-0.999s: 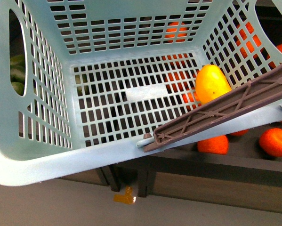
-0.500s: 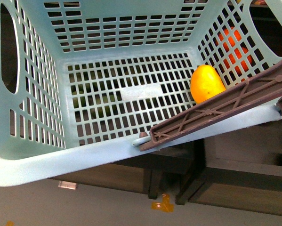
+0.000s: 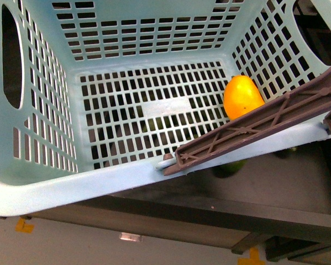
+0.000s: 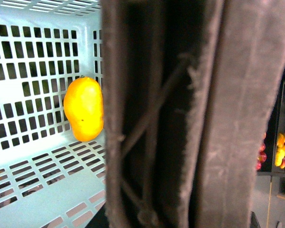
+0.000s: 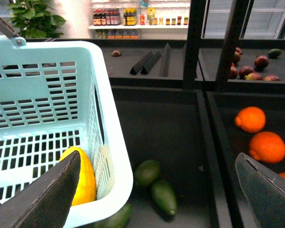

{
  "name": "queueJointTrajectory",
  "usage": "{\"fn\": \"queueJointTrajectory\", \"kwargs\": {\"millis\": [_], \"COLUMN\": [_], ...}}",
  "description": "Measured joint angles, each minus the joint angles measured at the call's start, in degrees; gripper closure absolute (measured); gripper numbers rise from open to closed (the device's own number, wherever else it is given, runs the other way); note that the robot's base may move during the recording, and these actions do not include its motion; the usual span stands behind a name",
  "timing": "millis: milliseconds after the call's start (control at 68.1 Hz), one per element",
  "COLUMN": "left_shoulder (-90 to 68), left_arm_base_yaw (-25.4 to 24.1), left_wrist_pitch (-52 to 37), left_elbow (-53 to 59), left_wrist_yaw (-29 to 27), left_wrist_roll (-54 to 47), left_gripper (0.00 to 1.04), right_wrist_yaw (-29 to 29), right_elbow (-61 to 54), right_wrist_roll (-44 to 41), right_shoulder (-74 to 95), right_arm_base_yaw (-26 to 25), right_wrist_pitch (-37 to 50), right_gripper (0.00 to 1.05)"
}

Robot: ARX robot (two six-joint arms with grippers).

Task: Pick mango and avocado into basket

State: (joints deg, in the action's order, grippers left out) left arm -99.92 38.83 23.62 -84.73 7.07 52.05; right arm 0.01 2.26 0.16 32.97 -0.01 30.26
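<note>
The light teal basket point(image 3: 54, 182) fills the front view, held up in the air. The yellow-orange mango point(image 3: 242, 97) lies inside it against the right wall; it also shows in the left wrist view point(image 4: 83, 109) and the right wrist view point(image 5: 85, 179). My left gripper is shut on the basket's brown handle point(image 4: 180, 118), which fills the left wrist view. My right gripper point(image 5: 156, 190) is open and empty above dark green avocados point(image 5: 163, 195) lying in a dark bin beside the basket point(image 5: 111, 156). A green fruit point(image 3: 229, 168) shows under the basket's rim.
Oranges point(image 5: 250, 119) lie in the neighbouring bin past a divider point(image 5: 210, 156). Dark fruits point(image 5: 249, 71) sit on a farther shelf behind black posts point(image 5: 197, 42). A dark shelf edge point(image 3: 209, 212) runs below the basket.
The view under the basket has shifted: the oranges seen through its walls are gone, and a dark shelf with a green fruit now shows below. The mango stays in the basket.
</note>
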Motion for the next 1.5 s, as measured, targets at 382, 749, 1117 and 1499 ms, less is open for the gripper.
{"fn": "queueJointTrajectory", "kwargs": {"millis": [382,749,1117,1499], "left_shoulder": [0.0,0.0,0.0,0.0], "left_arm_base_yaw": [0.02,-0.85,0.24,-0.04], "left_wrist_pitch": [0.0,0.0,0.0,0.0], "left_elbow": [-0.02,-0.02,-0.02,-0.02], "left_wrist_yaw": [0.22,-1.18,0.9,-0.35], "left_wrist_roll": [0.09,-0.96,0.04,-0.17], "left_gripper": [0.91,0.91,0.91,0.91], "right_wrist_yaw": [-0.07,7.23,-14.21,-15.34], "right_elbow": [0.0,5.01,20.39,37.48], "right_wrist_roll": [0.0,4.55,-6.05,-13.79], "right_shoulder": [0.0,2.25,34.84,72.59], "right_arm_base_yaw": [0.0,1.25,-26.18,-47.98], "right_wrist_pitch": [-0.02,-14.45,-22.36,-22.29], "right_gripper": [0.09,0.09,0.09,0.09]}}
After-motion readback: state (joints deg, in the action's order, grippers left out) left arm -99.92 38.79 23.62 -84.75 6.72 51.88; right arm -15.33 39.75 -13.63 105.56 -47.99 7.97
